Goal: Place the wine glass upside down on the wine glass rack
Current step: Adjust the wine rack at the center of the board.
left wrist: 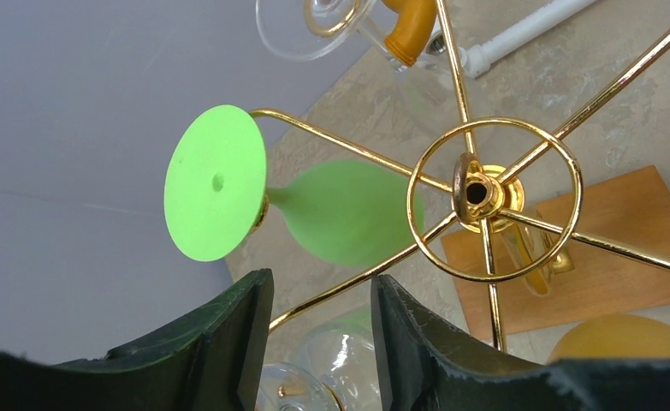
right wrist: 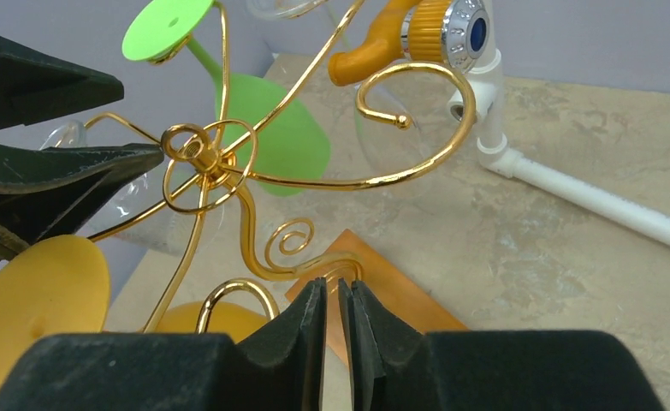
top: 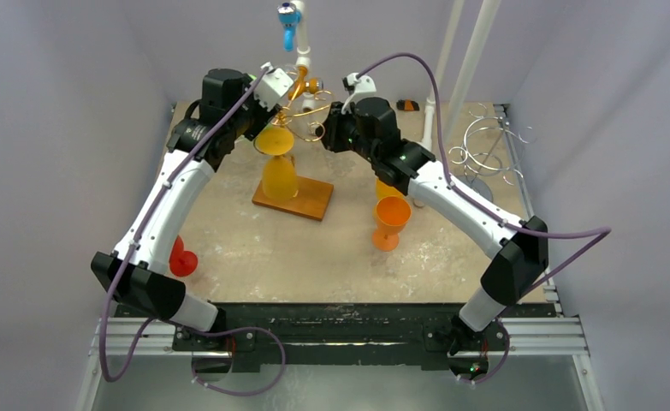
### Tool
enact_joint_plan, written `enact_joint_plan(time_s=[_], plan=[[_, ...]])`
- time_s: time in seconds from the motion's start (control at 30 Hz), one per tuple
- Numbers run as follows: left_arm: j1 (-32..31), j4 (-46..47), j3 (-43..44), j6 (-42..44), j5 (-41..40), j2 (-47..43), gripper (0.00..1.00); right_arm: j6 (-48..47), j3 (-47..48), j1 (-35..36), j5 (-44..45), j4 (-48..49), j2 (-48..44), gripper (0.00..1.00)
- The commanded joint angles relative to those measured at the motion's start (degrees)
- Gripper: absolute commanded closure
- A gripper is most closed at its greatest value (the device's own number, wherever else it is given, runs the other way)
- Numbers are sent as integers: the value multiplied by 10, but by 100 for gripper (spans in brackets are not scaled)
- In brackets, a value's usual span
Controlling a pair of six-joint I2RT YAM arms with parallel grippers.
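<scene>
Your right tool (right wrist: 335, 284) is empty beside the wine glass rack (right wrist: 196, 150); your left tool (left wrist: 323, 278) is hanging released. Jolting it, you are risking unseating the yellow wine glass (top: 275, 139).

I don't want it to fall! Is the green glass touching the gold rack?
Touching. The left wrist view shows the green glass hanging upside down, with its stem caught in an arm of the gold rack right under the foot.

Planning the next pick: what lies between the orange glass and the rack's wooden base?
Nothing: in the top view, only bare table separates the orange glass from the wooden base.
</scene>
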Motion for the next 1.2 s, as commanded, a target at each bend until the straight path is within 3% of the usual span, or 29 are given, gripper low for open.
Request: enact_joint_plan(time_s=[0.0,0.27,0.5,0.83,1.17], plan=[[5,36,-29,12,-21,-46,51,7,15,7,2,-8,-30,73],[5,6,-36,12,-19,-56,52,-21,62,-18,49,-48,-49,55],[5,11,-50,12,-17,-64,53,-18,86,-56,23,-46,-59,53],[5,10,-51,12,-19,-65,56,8,168,-81,-40,-58,32,45],[5,15,-60,18,-21,-68,58,41,144,-83,-57,-23,49,48]])
